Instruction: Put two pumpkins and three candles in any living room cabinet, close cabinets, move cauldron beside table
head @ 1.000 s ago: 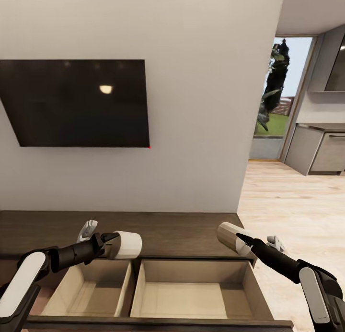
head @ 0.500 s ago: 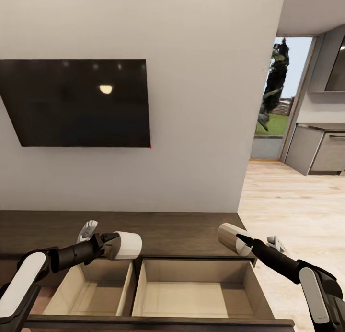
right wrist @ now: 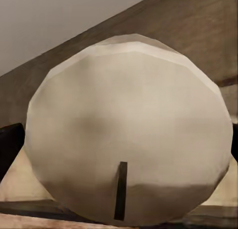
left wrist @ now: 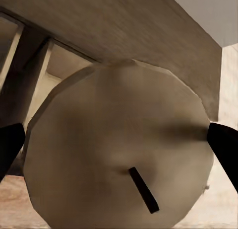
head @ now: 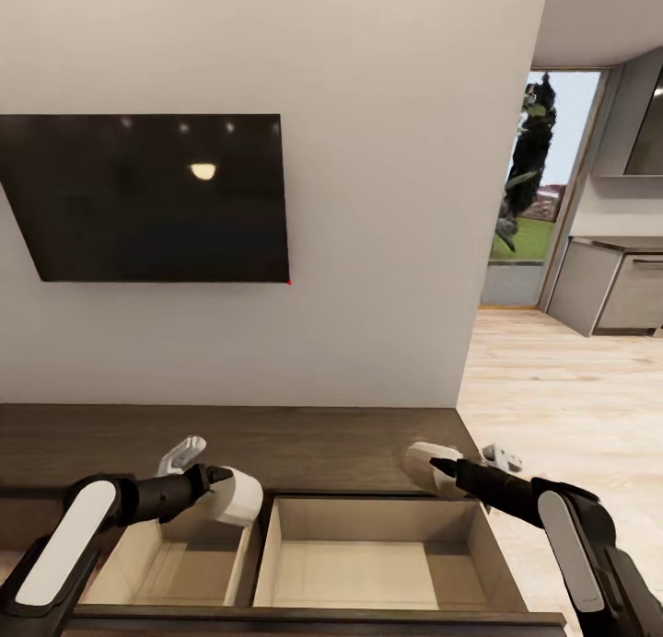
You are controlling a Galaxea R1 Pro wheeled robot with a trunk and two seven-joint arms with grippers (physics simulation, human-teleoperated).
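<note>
My left gripper (head: 217,486) is shut on a pale candle (head: 237,494), held on its side over the back edge of the left open drawer (head: 166,563). In the left wrist view that candle (left wrist: 119,152) shows its round top and dark wick between the black fingertips (left wrist: 225,147). My right gripper (head: 442,471) is shut on a second candle (head: 425,467), held on its side above the far right corner of the right open drawer (head: 368,568). The right wrist view looks straight at this candle (right wrist: 129,124). The dark-brown cabinet (head: 304,444) runs along the wall. Both drawers look empty.
A black television (head: 147,195) hangs on the grey wall above the cabinet. To the right, pale wood floor (head: 571,407) leads to a glass door (head: 529,195) and grey kitchen units (head: 612,287).
Both arms have dropped and drawn inward: the left candle has sunk toward the left drawer's back edge, and the right candle has shifted left and down over the right drawer's corner.
</note>
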